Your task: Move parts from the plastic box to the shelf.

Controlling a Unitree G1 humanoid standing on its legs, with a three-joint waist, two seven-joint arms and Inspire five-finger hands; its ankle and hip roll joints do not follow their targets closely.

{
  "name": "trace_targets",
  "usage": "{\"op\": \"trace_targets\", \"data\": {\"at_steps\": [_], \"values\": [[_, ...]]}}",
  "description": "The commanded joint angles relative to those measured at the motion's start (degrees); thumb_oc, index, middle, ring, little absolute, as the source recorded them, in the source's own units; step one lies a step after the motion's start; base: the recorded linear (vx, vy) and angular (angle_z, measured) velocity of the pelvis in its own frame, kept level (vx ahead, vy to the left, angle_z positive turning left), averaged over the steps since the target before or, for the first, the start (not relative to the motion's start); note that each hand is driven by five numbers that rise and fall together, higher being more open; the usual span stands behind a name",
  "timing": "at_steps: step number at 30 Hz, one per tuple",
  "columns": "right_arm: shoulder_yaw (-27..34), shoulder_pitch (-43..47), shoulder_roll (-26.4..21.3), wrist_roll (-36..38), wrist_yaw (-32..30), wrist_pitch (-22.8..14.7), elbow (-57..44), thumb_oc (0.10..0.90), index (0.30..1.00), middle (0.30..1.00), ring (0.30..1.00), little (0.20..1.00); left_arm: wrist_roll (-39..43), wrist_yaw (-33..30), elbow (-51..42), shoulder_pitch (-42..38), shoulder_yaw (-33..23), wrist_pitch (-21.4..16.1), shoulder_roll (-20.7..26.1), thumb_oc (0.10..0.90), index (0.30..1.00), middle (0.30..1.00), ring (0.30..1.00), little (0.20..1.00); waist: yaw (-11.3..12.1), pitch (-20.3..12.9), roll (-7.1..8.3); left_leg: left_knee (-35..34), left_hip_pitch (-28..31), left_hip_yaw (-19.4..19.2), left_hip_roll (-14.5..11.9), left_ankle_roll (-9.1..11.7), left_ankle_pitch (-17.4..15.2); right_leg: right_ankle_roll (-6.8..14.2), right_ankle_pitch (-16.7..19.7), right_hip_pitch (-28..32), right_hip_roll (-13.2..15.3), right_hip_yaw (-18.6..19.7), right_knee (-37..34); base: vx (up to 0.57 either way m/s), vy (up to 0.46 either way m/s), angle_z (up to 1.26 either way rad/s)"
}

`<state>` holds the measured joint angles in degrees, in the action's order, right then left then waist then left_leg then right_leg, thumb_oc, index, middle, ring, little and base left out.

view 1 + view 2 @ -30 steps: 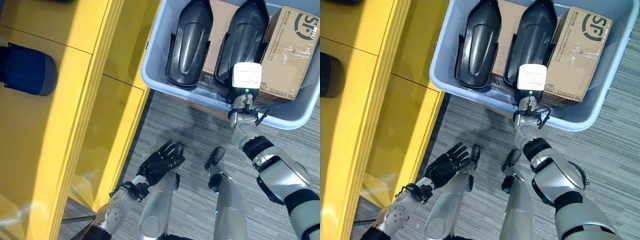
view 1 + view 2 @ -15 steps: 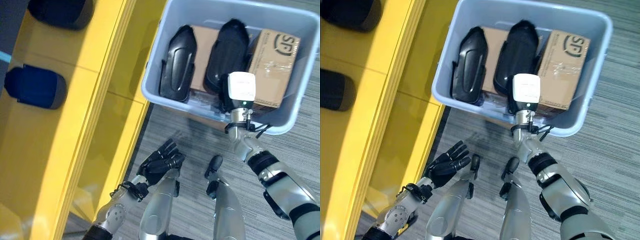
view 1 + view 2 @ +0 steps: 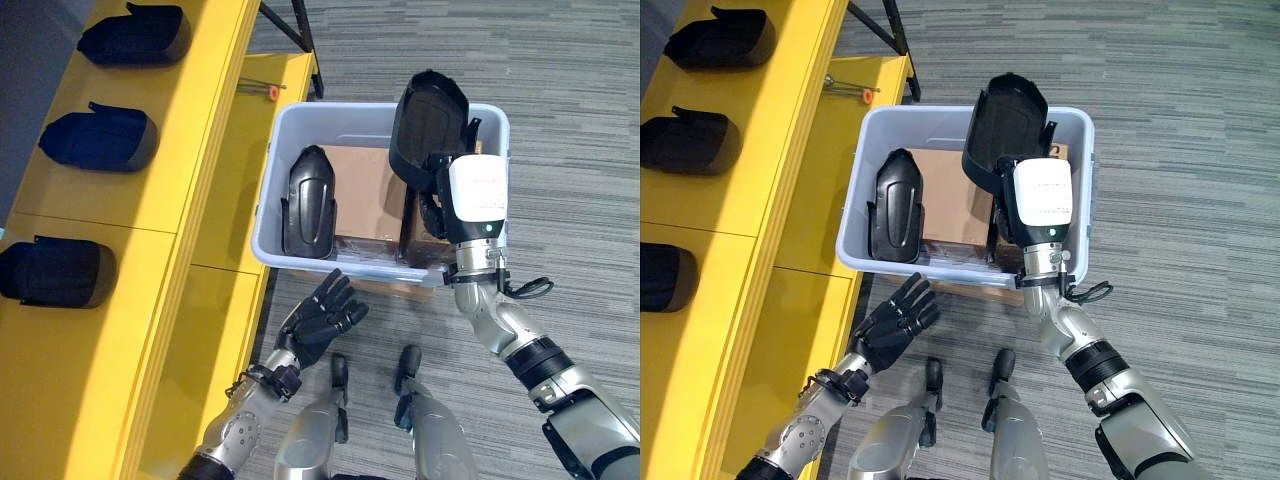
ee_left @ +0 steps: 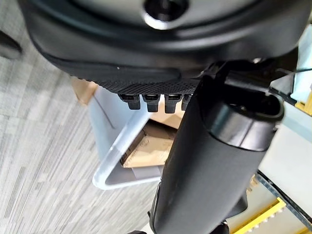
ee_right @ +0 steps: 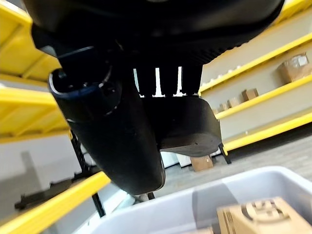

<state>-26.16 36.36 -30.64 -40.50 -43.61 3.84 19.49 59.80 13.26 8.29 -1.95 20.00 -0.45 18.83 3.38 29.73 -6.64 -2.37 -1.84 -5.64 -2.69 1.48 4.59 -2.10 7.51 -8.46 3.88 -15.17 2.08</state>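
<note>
A pale blue plastic box (image 3: 268, 235) stands on the carpet beside the yellow shelf (image 3: 190, 160). One black moulded part (image 3: 305, 200) lies in it against a cardboard carton (image 3: 358, 195). My right hand (image 3: 437, 205) is shut on a second black part (image 3: 430, 115), held upright above the box's right side. In the right wrist view the thumb (image 5: 114, 131) and fingers (image 5: 165, 78) curl round that part (image 5: 187, 129). Low by the box's near wall, my left hand (image 3: 320, 320) is open and holds nothing; its straight fingers (image 4: 151, 100) show in the left wrist view.
Three black parts (image 3: 135, 35) (image 3: 100, 140) (image 3: 55, 272) sit in a row on the shelf's middle level. A small red-tipped tool (image 3: 270, 92) lies on the shelf's lower board near black stand legs (image 3: 300, 30). Grey carpet (image 3: 570, 150) stretches to the right of the box.
The camera has pulled back and shows more shelf. My right hand has lifted one black part up out of the box, leaving one lying inside. The left hand stays open.
</note>
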Motion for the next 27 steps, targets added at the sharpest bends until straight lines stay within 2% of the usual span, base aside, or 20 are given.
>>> {"op": "trace_targets", "data": {"at_steps": [1, 3, 6, 10, 13, 16, 19, 22, 24, 25, 27], "values": [[2.19, 3.35, 0.34, -1.35, -6.92, -3.47, -7.48, 0.400, 0.300, 0.300, 0.300, 0.300, -1.83, 2.28, -5.56, 3.80, 2.51, -3.70, -0.37, 0.900, 1.000, 1.000, 1.000, 1.000, 0.82, -10.27, 3.24, -0.51, -0.84, 1.61, -4.29, 1.89, -0.72, 6.71, -8.25, 5.11, 4.49, 6.01, 1.72, 0.03, -0.014, -0.07], [3.09, 2.10, 0.64, 0.54, -6.72, -3.88, -8.33, 0.400, 0.300, 0.300, 0.300, 0.300, -2.02, 2.00, -5.66, 4.51, 2.69, -3.89, -0.55, 0.900, 1.000, 1.000, 1.000, 1.000, 0.57, -11.93, 3.64, -1.31, 0.54, 1.30, -4.63, 1.97, -0.79, 6.97, -7.53, 6.52, 4.61, 6.09, -0.07, 0.05, -0.015, -0.03], [4.78, -0.79, 1.41, 4.16, -5.91, -6.99, -9.90, 0.400, 0.300, 0.300, 0.300, 0.300, -3.67, 1.79, -5.27, 6.62, 2.57, -4.78, -1.11, 0.900, 1.000, 1.000, 1.000, 1.000, 0.06, -15.21, 4.21, -2.28, 3.02, 0.57, -5.31, 2.19, -1.17, 7.30, -6.33, 9.26, 4.56, 6.10, -3.25, 0.08, -0.020, -0.02], [5.67, -4.03, 1.62, 5.74, -4.64, -9.41, -12.94, 0.400, 0.300, 0.300, 0.300, 0.300, -5.20, 1.03, -5.91, 7.45, 2.00, -5.32, -1.31, 0.900, 1.000, 1.000, 1.000, 1.000, -0.20, -16.94, 4.60, -2.57, 4.61, 0.05, -5.60, 2.17, -1.72, 7.38, -6.07, 10.97, 4.41, 5.72, -4.44, 0.04, -0.055, -0.05], [4.92, -7.08, 1.60, 1.92, -0.46, -13.13, -16.90, 0.400, 0.300, 0.300, 0.300, 0.300, -7.66, -2.70, -5.98, 8.01, 0.94, -5.46, -0.89, 0.900, 1.000, 1.000, 1.000, 1.000, 0.09, -18.04, 4.64, -2.26, 6.27, 0.20, -5.62, 2.14, -2.44, 6.84, -6.76, 12.89, 3.84, 5.12, -4.54, 0.05, -0.152, -0.01], [2.71, -7.40, 1.07, 0.80, 2.68, -14.20, -21.39, 0.400, 0.300, 0.300, 0.300, 0.300, -8.01, -4.34, -5.92, 8.50, -0.93, -3.91, -1.04, 0.900, 1.000, 1.000, 1.000, 1.000, 1.01, -18.06, 4.53, -1.71, 6.54, 0.43, -5.54, 2.42, -2.63, 6.40, -7.09, 13.56, 3.74, 4.13, -4.73, 0.00, -0.139, -0.01], [0.72, -7.55, 0.36, 0.47, 4.36, -15.35, -24.15, 0.400, 0.300, 0.300, 0.300, 0.300, -9.94, -1.41, -6.58, 10.00, -2.46, -2.30, -0.42, 0.900, 1.000, 1.000, 1.000, 1.000, 2.41, -17.65, 4.11, -0.90, 5.78, 1.19, -5.79, 2.90, -2.44, 5.91, -7.31, 13.88, 3.86, 2.14, -4.86, -0.05, -0.127, 0.02], [-1.01, -8.24, -0.37, -1.42, 3.67, -16.41, -25.51, 0.400, 0.300, 0.300, 0.300, 0.300, -12.85, 4.67, -7.62, 11.79, -2.78, -1.80, 0.77, 0.900, 1.000, 1.000, 1.000, 1.000, 3.36, -17.66, 3.22, -2.26, 5.03, 1.26, -7.32, 4.15, -0.13, 5.71, -7.65, 14.30, 3.62, -0.22, -5.10, -0.05, -0.035, 0.12], [-1.62, -8.91, -0.73, -1.18, 3.37, -17.34, -25.98, 0.400, 0.300, 0.300, 0.300, 0.300, -12.84, 5.78, -7.78, 12.47, -2.36, -1.70, 1.20, 0.900, 1.000, 1.000, 1.000, 1.000, 3.48, -17.61, 2.88, -2.43, 4.37, 0.79, -8.18, 4.73, 0.93, 5.66, -7.79, 14.44, 3.57, -1.22, -4.94, -0.10, 0.024, 0.32], [-2.14, -10.57, -0.93, -2.12, 3.21, -18.41, -26.93, 0.400, 0.300, 0.300, 0.300, 0.300, -13.20, 7.54, -7.24, 12.06, -1.78, -1.51, 1.71, 0.900, 1.000, 1.000, 1.000, 1.000, 2.63, -17.57, 2.69, -1.86, 3.55, -5.37, -10.19, 5.27, 2.52, 5.74, -8.23, 14.80, 4.27, -4.79, -4.35, -0.17, 0.035, 0.29], [-2.11, -11.25, -1.27, -2.26, 3.36, -18.59, -27.38, 0.400, 0.300, 0.300, 0.300, 0.300, -13.45, 8.35, -6.94, 11.58, -1.54, -1.62, 1.77, 0.900, 1.000, 1.000, 1.000, 1.000, 1.94, -17.67, 2.78, -1.15, 3.50, -9.07, -11.13, 5.31, 2.90, 5.83, -8.26, 14.78, 4.76, -6.66, -4.16, -0.17, 0.027, 0.81]]}}
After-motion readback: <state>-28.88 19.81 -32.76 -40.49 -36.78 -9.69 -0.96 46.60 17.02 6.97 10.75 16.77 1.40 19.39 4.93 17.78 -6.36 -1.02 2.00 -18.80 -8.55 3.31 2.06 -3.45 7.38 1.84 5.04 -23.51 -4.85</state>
